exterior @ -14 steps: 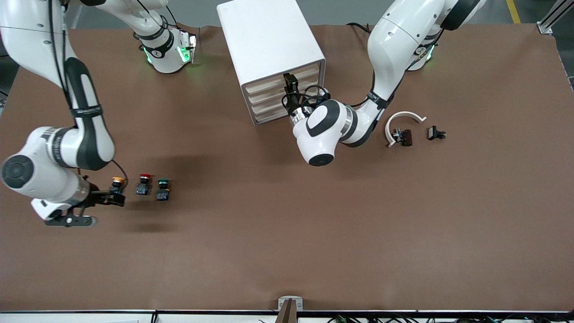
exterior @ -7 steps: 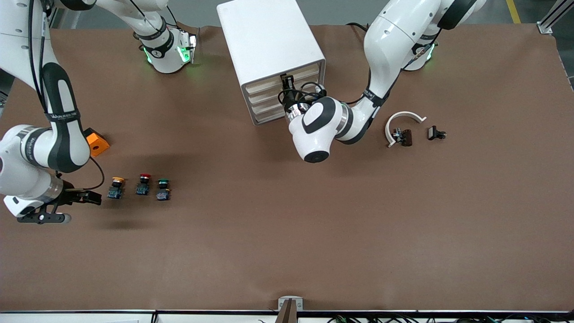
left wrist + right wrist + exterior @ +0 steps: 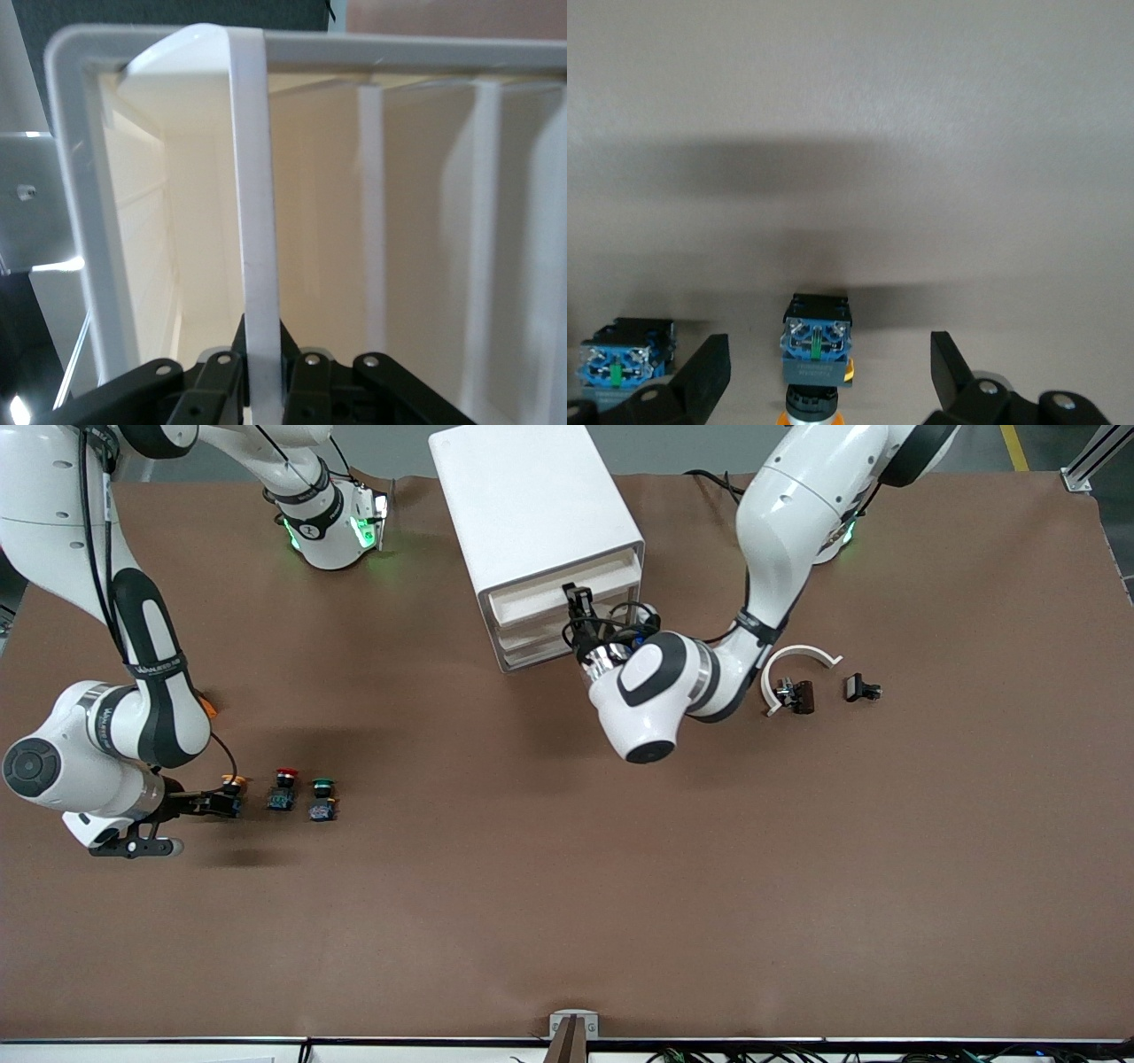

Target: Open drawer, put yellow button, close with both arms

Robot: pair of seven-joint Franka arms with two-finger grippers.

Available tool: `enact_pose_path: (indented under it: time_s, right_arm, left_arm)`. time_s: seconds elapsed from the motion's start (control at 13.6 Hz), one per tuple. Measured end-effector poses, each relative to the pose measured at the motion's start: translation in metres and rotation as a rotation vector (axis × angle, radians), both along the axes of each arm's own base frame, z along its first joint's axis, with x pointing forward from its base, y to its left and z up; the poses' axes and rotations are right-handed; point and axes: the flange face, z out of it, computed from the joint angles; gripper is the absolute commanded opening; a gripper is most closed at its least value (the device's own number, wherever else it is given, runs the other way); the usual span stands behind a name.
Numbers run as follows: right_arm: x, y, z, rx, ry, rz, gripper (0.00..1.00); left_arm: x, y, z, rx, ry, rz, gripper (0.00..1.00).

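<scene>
The white cabinet (image 3: 532,496) stands at the robots' side of the table. Its top drawer (image 3: 532,605) is pulled out a little and shows its white inside. My left gripper (image 3: 578,602) is shut on the drawer's front wall (image 3: 257,221), which runs between its fingertips in the left wrist view, where the gripper (image 3: 263,341) is low in the picture. The yellow button (image 3: 234,781) lies on the table near the right arm's end. My right gripper (image 3: 226,804) is open, with the yellow button (image 3: 818,354) between its fingers (image 3: 704,381), apart from both.
The red button (image 3: 284,788) and the green button (image 3: 322,797) lie in a row beside the yellow one. An orange block (image 3: 207,707) peeks out under the right arm. A white curved piece (image 3: 797,657) and two small black parts (image 3: 861,687) lie near the left arm.
The left gripper has pulled the top drawer out a little. The right gripper, which had drawn away from the yellow button, has come back around it.
</scene>
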Motion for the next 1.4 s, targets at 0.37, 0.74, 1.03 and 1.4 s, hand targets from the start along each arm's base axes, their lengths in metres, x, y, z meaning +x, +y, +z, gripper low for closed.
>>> enact_pose_path:
  time_s: [0.37,0.74,1.03,1.4]
  right_arm:
    - [-0.017,0.002,-0.021,0.009,0.044,-0.002,0.86]
    - [-0.016,0.004,-0.028,0.005,0.024,0.003,0.47]
    - [-0.015,0.007,-0.037,0.001,0.015,0.01,0.18]
    - [0.0,0.033,-0.009,0.001,-0.015,0.051,0.17]
  left_arm:
    - [0.047,0.033,0.0,-0.006,-0.026,0.076,0.0]
    - [0.059,0.039,0.005,-0.006,-0.049,0.089,0.7]
    - [0.077,0.054,0.006,-0.02,-0.094,0.122,1.0]
    - [0.117,0.098,0.015,0.012,-0.21,0.151,1.0]
